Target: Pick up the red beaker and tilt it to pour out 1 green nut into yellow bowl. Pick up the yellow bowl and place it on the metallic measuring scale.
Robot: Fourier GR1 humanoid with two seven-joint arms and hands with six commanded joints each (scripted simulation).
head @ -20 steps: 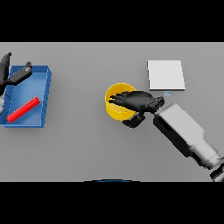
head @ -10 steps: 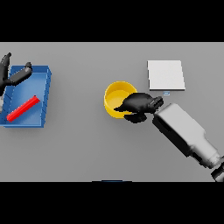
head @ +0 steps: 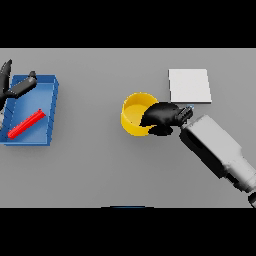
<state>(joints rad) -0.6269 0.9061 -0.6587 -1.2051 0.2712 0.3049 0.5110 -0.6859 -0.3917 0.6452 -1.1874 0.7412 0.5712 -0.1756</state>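
The yellow bowl [head: 134, 113] stands in the middle of the table. My right hand [head: 161, 117] is at its right rim, fingers curled round the wall and pinching it. The light metallic scale [head: 189, 85] lies flat behind and to the right of the bowl, apart from it. The red beaker [head: 26, 123] lies on its side in the blue tray [head: 51, 107] at the far left. My left hand [head: 15, 86] hovers over the tray's back left corner with straight fingers, holding nothing. No green nut shows in the bowl.
The blue tray's walls ring the red beaker at the left edge of the table. Grey table surface stretches between the tray and the bowl and along the front.
My right hand has drawn back from over the bowl's opening to its right rim and curled on the wall. The bowl's inside now shows. The left hand has barely moved.
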